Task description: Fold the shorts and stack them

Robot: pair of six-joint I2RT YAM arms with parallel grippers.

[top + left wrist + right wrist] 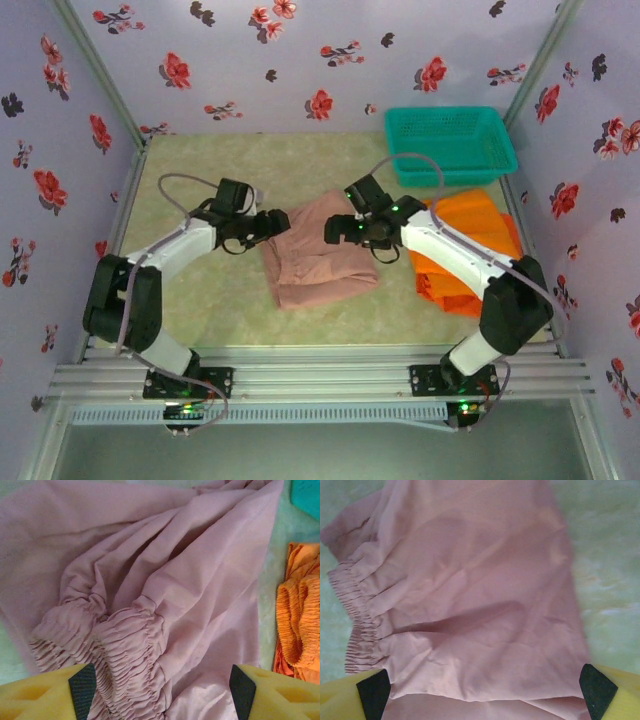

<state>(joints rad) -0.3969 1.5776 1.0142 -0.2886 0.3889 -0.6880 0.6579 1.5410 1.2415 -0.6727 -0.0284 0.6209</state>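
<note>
The table (200, 170) is carrying the pink-brown shorts (320, 262), lying crumpled at its middle btw my arms, w/ the orange shorts (480, 218) heaped just to the R, partly under my R arm, & the teal mesh basket (452, 112) sitting behind them at the far R corner. My left pincer (284, 222) is hovering wide open over the pink pair's gathered waistband (130, 650), gripping nothing. My right pincer (333, 230) is hanging fully open over the R edge, also gripping nothing.
</note>
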